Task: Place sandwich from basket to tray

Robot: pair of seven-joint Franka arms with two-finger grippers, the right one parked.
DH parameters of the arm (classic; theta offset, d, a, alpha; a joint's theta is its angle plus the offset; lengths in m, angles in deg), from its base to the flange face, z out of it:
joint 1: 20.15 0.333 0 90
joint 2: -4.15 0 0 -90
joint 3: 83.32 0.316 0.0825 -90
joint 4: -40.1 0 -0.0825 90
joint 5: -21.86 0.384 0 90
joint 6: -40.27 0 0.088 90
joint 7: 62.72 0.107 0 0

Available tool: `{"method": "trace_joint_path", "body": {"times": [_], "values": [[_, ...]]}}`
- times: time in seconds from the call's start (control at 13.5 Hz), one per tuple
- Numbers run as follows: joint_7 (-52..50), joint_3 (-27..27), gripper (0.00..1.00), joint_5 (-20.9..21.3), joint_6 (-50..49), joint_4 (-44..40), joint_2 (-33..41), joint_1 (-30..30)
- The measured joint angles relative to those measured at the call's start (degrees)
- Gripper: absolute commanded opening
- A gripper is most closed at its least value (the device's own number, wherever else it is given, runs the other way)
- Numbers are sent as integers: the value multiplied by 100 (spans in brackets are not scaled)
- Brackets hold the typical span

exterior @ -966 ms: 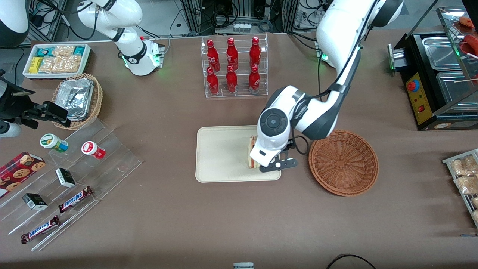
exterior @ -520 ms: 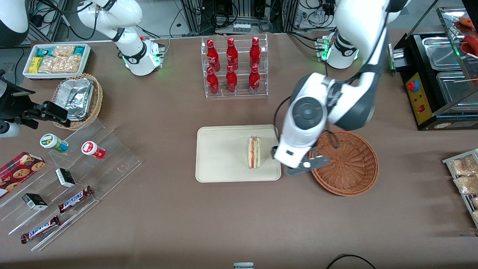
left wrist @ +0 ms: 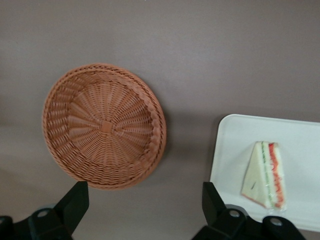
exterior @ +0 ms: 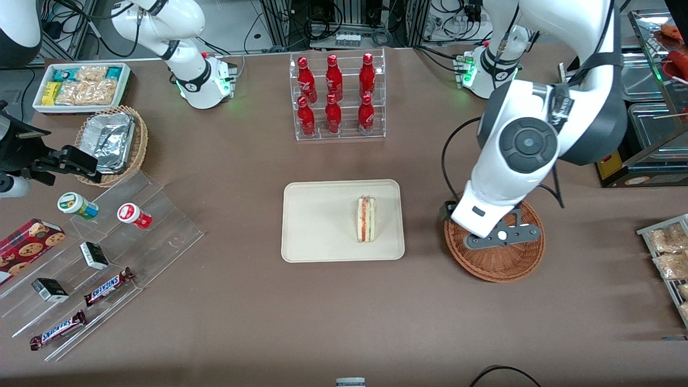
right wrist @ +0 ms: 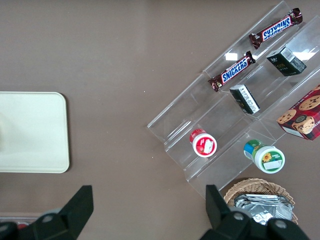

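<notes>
Wicker basket (exterior: 500, 263): reddish-brown, empty in the left wrist view (left wrist: 104, 125), partly covered by the arm in the front view.
Sandwich (exterior: 366, 219): lay on the tray (exterior: 317, 226), toward the basket's side.
Gripper (exterior: 497, 236): hung above the basket, fingers (left wrist: 74, 200) spread wide, holding nothing.
Wrapper: visible only from the wrist (left wrist: 265, 175).

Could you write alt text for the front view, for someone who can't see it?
A wrapped sandwich lies on a cream tray mid-table. Beside it, toward the working arm's end, the white arm's open, empty tool hangs above an empty round wicker basket. A clear rack of red bottles stands farther from the camera than the tray.
</notes>
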Motion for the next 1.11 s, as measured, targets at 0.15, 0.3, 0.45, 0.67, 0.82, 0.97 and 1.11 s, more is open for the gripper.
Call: {"method": "trace_joint_path", "body": {"times": [0.15,0.3,0.45,0.67,0.82,0.97,1.11], "values": [[148,57,100,0,-2,0,17,0],[192,147,100,0,-11,0,53,-3],[331,303,100,0,-118,-1,157,13],[660,5,100,-3,-313,0,339,762],[1039,-284,100,-19,-466,0,448,1356],[1327,-417,100,-49,-628,-3,590,1701],[1465,-700,100,-51,-880,-6,767,2082]]}}
